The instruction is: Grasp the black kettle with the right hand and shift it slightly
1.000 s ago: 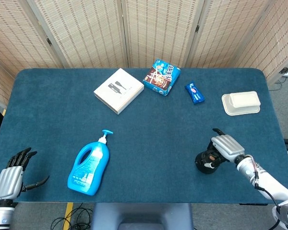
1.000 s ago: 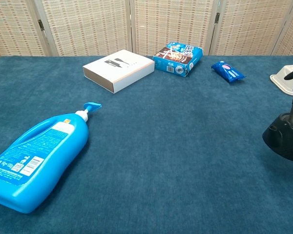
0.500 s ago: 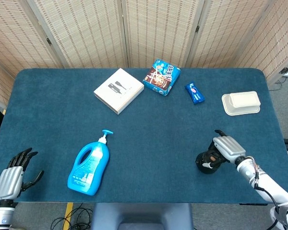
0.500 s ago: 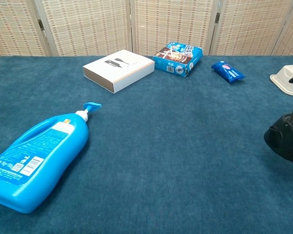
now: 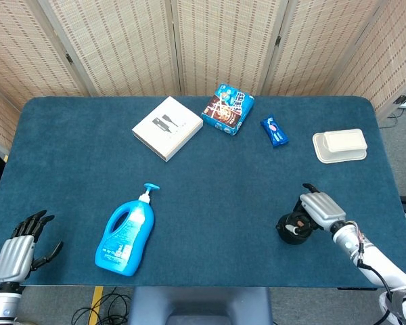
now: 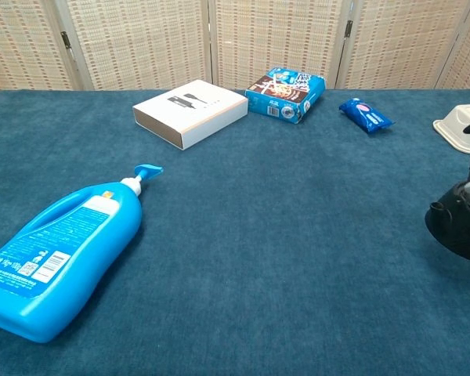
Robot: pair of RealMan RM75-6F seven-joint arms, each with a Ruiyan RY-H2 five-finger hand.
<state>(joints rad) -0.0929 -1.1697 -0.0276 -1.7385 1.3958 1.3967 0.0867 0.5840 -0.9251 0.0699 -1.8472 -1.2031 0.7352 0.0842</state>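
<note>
Black kettle [image 5: 292,228] stood near the worktop's [image 5: 210,196] front right edge. I judged a short, level slide best, keeping it upright with the grip firm. Right robot hand [image 5: 316,210] sat against its right side, fingers curled onto it, apparently holding. Left robot hand [image 5: 17,249] hung at the front left corner, fingers apart, holding nothing.
</note>
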